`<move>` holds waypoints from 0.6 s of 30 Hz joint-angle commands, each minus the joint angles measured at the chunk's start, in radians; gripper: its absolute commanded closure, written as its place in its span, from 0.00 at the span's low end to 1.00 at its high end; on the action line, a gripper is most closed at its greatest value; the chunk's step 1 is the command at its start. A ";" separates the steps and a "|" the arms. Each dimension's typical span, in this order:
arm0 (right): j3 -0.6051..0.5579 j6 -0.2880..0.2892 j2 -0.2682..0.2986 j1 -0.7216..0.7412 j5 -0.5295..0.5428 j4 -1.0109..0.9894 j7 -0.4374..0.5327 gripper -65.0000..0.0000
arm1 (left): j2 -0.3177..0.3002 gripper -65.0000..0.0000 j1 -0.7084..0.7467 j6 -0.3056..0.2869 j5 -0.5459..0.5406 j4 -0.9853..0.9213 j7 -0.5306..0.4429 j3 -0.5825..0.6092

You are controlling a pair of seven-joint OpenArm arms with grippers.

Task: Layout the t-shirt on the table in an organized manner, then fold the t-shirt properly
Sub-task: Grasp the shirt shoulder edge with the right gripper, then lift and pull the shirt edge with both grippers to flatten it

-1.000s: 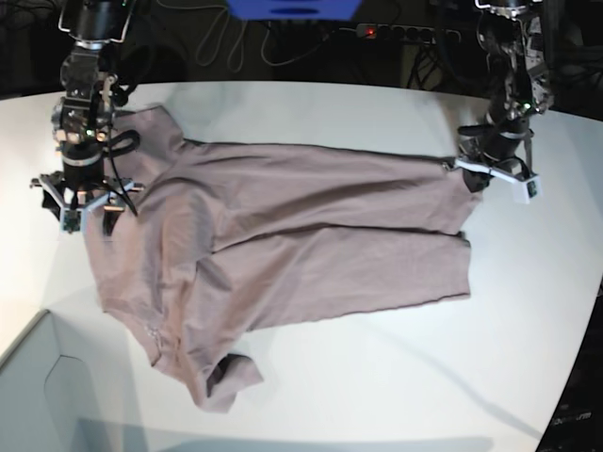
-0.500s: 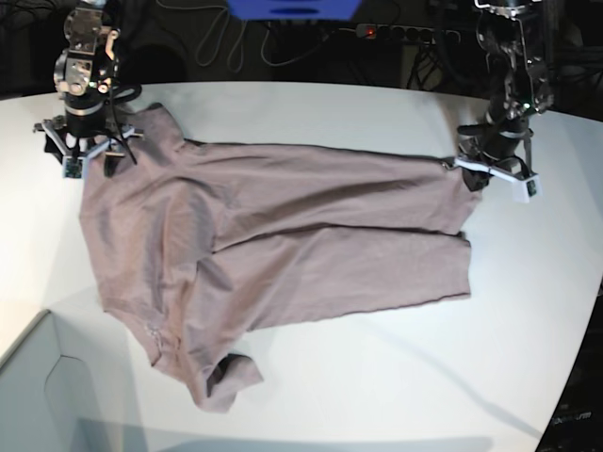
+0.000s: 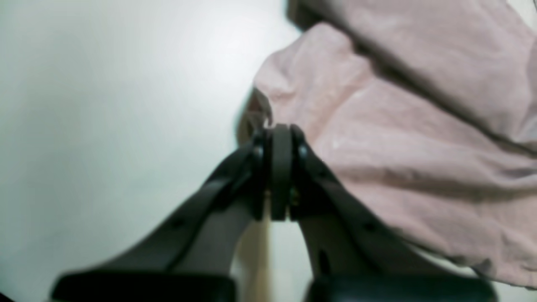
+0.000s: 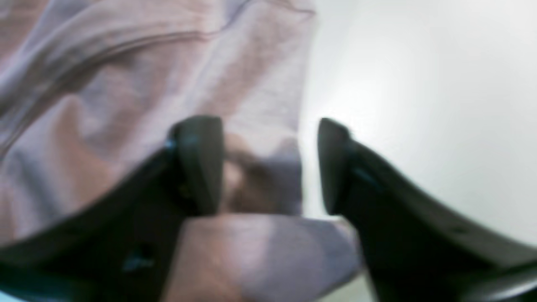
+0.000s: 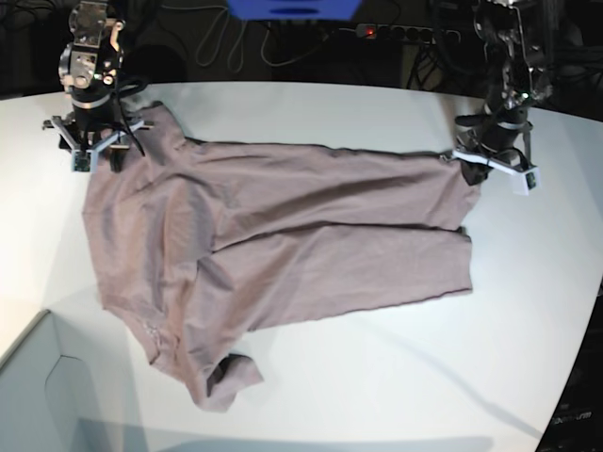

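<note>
**Left gripper clamped on the hem corner, right gripper straddling the sleeve edge**

Over at the left gripper [image 3: 280,133], the jaws are pressed tight together, and a small tuft of the t-shirt [image 5: 283,245] pokes out at the tips: a pinch on the very corner of the fabric. In the base view that gripper [image 5: 469,162] sits at the shirt's far right corner, cloth drawn up toward it.

Now the right gripper [image 4: 268,165]. Its jaws stand partly apart, one finger [image 4: 197,163] lying over pink cloth, the other [image 4: 335,163] over bare white tabletop, with the shirt's edge running between them. Whether the pads actually grip fabric I cannot tell; the wrist view is blurred. From the base view this gripper [image 5: 92,153] is down at the shirt's upper left corner, near the sleeve.

The t-shirt lies spread across the table [image 5: 377,377], sideways, folded lengthwise with a visible seam line through the middle, and its lower left part is bunched and curled under.

A pale grey box corner [image 5: 38,395] shows at the bottom left. Behind the table, dark floor with cables [image 5: 226,42], a power strip [image 5: 396,33] with a red light, and a blue object [image 5: 292,8] at the top edge.
</note>
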 commanded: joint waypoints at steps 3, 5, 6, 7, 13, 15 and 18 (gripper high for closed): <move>0.002 0.113 -0.004 -0.007 -0.015 -0.007 -0.030 0.83 | -0.008 1.00 0.004 -0.004 -0.007 0.024 -0.021 -0.007; 0.002 0.116 -0.006 -0.010 -0.015 -0.007 -0.030 0.98 | -0.008 1.00 0.004 -0.004 -0.007 0.027 -0.021 -0.022; 0.002 0.116 -0.006 -0.018 -0.015 -0.007 -0.030 1.00 | -0.008 1.00 0.004 -0.004 -0.007 0.027 -0.018 -0.040; 0.002 0.116 -0.004 -0.024 -0.015 -0.001 -0.030 1.00 | -0.005 1.00 0.004 -0.004 -0.007 0.027 -0.017 -0.054; 0.041 0.125 -0.006 -0.068 -0.010 0.126 -0.022 1.00 | 0.027 1.00 0.003 -0.004 -0.007 0.064 -0.015 -0.152; 0.065 0.127 -0.024 -0.073 -0.008 0.199 -0.022 1.00 | 0.032 1.00 0.003 -0.004 -0.007 0.088 -0.015 -0.157; 0.100 0.157 -0.056 -0.079 -0.008 0.307 -0.022 1.00 | 0.032 1.00 0.004 -0.004 -0.007 0.123 -0.015 -0.158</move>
